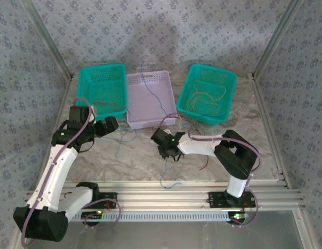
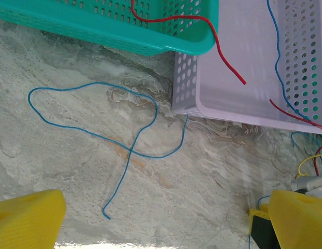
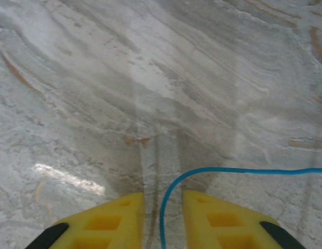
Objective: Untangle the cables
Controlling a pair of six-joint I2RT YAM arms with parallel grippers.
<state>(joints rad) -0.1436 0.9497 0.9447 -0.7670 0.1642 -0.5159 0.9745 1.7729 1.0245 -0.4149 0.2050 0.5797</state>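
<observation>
Blue thin wire (image 3: 244, 170): on marble-look tabletop (image 3: 150, 78), threading right gripper (image 3: 162, 199) | its fingers (image 3: 114, 218) narrow, not yet pinching | left gripper (image 2: 163, 199) wide, empty | advice: close fully, lift slowly, mind snags

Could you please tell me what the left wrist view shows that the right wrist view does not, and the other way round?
Left wrist: a teal basket, a lavender basket, a red cable trailing from the first into the second, a looped blue cable on the table, and the left gripper wide open. Right wrist: the right gripper, jaws narrowly apart, with a curved blue cable running between them. Both: yellow fingers, marbled table, blue cabling.
</observation>
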